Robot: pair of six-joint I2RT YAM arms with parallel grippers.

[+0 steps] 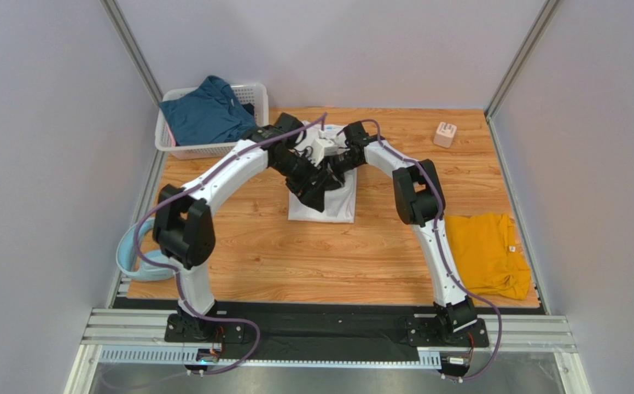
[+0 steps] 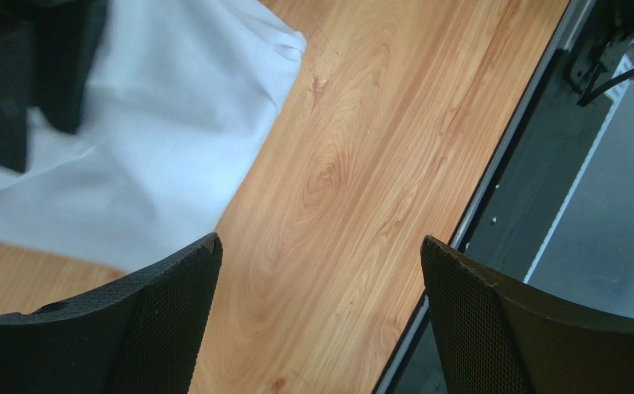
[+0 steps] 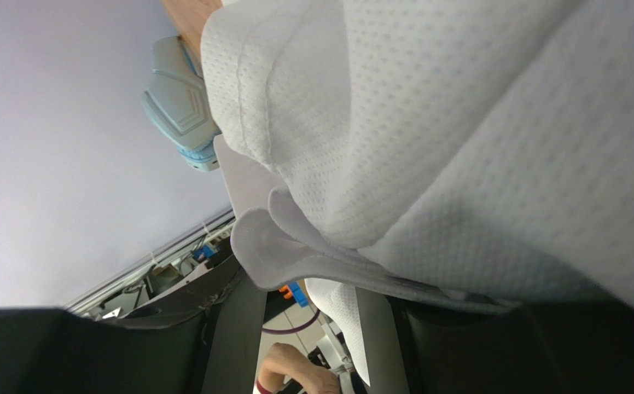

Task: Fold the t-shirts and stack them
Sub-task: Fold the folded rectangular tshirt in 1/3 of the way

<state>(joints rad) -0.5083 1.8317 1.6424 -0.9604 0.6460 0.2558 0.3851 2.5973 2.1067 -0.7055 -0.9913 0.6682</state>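
While our left fingers (image 2: 493,328) hang wide over the counter (image 2: 361,164), the white t-shirt (image 1: 340,205) lies mid-counter toward 12 o'clock; our right fingers (image 3: 501,353) straddle its cloth, and we cannot tell if they grip.

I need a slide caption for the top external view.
The left arm and right arm meet over the white t-shirt at centre; yellow t-shirt right, teal t-shirt in the basket.
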